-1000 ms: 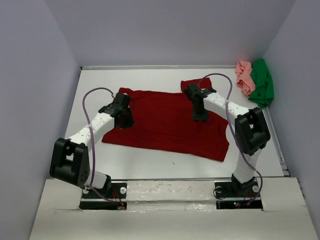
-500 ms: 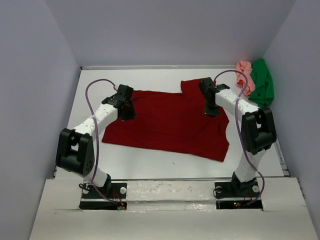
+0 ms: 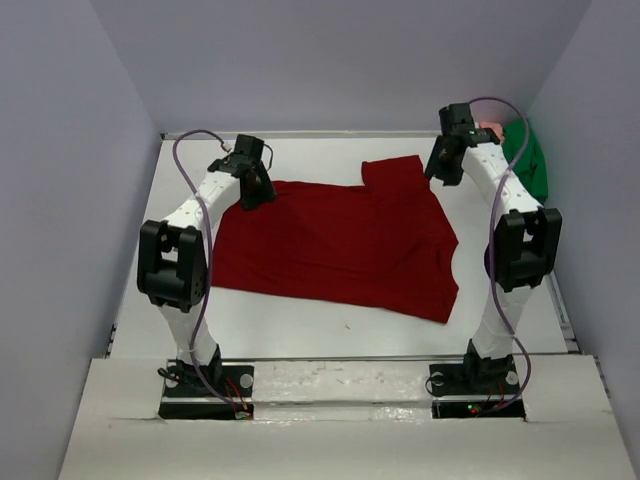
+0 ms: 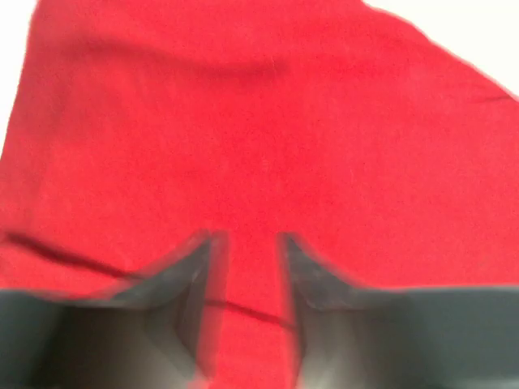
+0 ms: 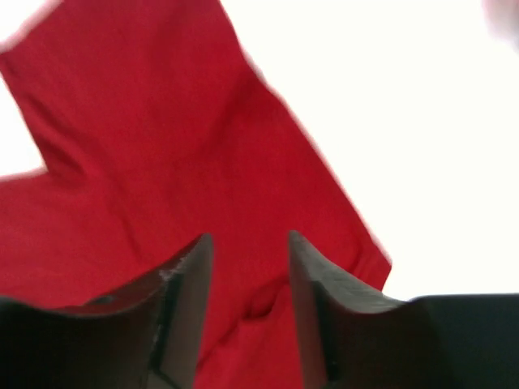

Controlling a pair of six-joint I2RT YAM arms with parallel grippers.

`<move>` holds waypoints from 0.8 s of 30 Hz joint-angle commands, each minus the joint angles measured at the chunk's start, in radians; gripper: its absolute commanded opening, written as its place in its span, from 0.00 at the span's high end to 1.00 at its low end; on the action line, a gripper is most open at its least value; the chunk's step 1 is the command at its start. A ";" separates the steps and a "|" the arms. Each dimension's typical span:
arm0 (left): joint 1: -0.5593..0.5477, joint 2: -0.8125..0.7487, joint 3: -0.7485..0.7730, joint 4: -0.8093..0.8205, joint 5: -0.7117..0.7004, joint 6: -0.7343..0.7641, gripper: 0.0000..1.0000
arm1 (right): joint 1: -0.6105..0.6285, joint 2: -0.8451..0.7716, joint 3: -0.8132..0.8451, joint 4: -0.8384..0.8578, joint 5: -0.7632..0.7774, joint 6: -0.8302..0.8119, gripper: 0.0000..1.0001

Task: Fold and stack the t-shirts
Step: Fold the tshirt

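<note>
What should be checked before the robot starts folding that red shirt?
1. The dark red shirt lies spread on the table: ok.
2. The left gripper has its jaws apart, nothing pinched: ok.
3. The right gripper has its jaws apart, nothing pinched: ok.
4. Both arms are at the shirt's far edge, the right one by the sleeve: ok.
5. Cloth under the jaws free of wrinkles: cannot tell, wrist views are blurred.
6. The green shirt and pink shirt sit apart in the far right corner: ok.
</note>
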 commanded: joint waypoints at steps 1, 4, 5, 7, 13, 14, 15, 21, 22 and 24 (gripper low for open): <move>0.084 0.063 0.137 -0.032 -0.001 -0.013 0.38 | -0.045 0.074 0.203 -0.033 -0.148 -0.079 0.46; 0.131 0.141 0.234 -0.072 -0.047 -0.013 0.33 | -0.045 0.129 0.297 -0.070 -0.148 -0.105 0.41; 0.150 0.167 0.269 -0.105 -0.055 -0.012 0.33 | -0.055 0.141 0.318 -0.078 -0.149 -0.117 0.41; 0.166 0.238 0.370 -0.132 -0.067 -0.003 0.33 | -0.064 0.182 0.358 -0.091 -0.171 -0.130 0.41; 0.177 0.380 0.580 -0.165 -0.084 0.049 0.33 | -0.117 0.331 0.507 -0.116 -0.307 -0.190 0.42; 0.177 0.412 0.600 -0.170 -0.064 0.056 0.33 | -0.139 0.347 0.528 -0.108 -0.350 -0.191 0.42; 0.178 0.413 0.620 -0.172 -0.044 0.060 0.34 | -0.139 0.363 0.542 -0.108 -0.350 -0.191 0.42; 0.183 0.463 0.668 -0.141 0.051 0.079 0.34 | -0.200 0.508 0.680 -0.095 -0.419 -0.238 0.37; 0.184 0.466 0.670 -0.141 0.062 0.076 0.34 | -0.216 0.525 0.711 -0.088 -0.475 -0.251 0.37; 0.186 0.465 0.667 -0.133 0.071 0.073 0.34 | -0.226 0.571 0.742 -0.070 -0.506 -0.291 0.36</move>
